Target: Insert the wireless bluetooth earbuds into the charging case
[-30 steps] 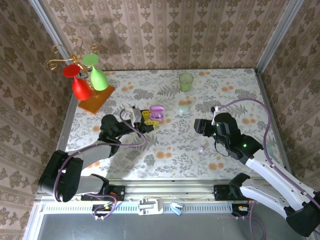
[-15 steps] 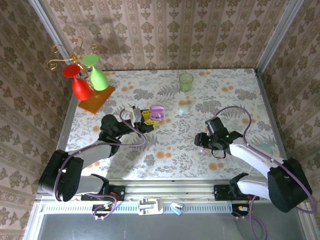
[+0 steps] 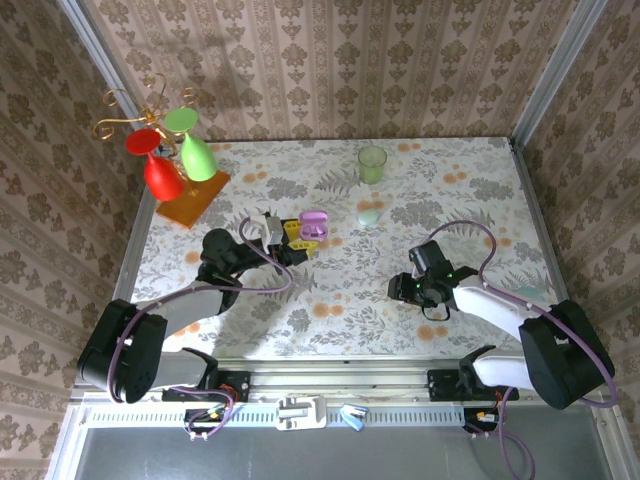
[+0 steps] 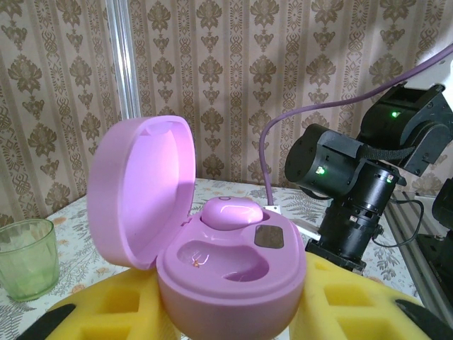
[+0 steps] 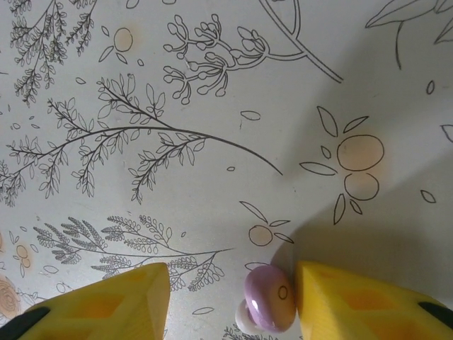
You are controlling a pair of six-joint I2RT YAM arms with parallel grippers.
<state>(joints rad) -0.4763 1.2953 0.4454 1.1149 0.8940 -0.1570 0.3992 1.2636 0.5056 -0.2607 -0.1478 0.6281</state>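
right gripper has come down over the loose earbud, well right of the charging case. bud judged light, smooth, slippery; take it across its rounded sides. jaws half spread, one touching it. left gripper pinches the case; second earbud seated inside.

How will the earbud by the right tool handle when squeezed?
The earbud is tiny, rounded and smooth, so probably light and apt to roll or squirt from the right tool. It sits off-centre, so closing may nudge it sideways.
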